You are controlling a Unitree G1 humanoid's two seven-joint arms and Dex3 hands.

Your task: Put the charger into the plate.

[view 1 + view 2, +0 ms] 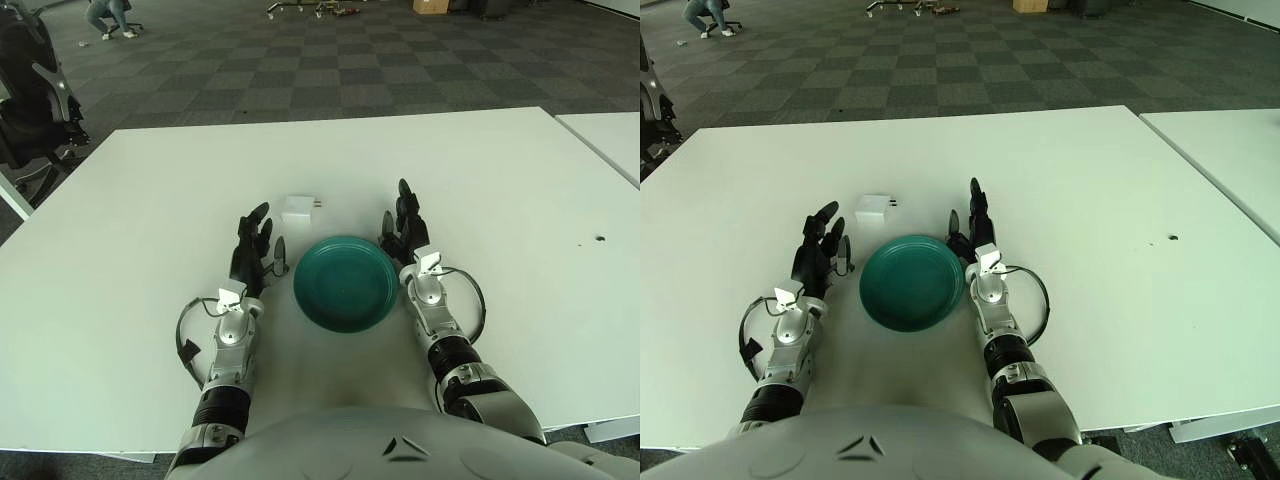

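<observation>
Flanking the green plate (346, 283), the left robot hand (253, 248) and right robot hand (404, 228) are hovering with fingers spread, empty, while the white charger (298, 209), likely light, rigid and best pinched across its flat sides, is lying on the tabletop (520, 200) just beyond the plate.

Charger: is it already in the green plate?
No, the white charger sits on the table just beyond the plate, which holds nothing; both hands are open, the left hand nearest it.

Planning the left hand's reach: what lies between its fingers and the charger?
Only bare table: the left hand shows open just short of the white charger, clearest in the left eye view.
</observation>
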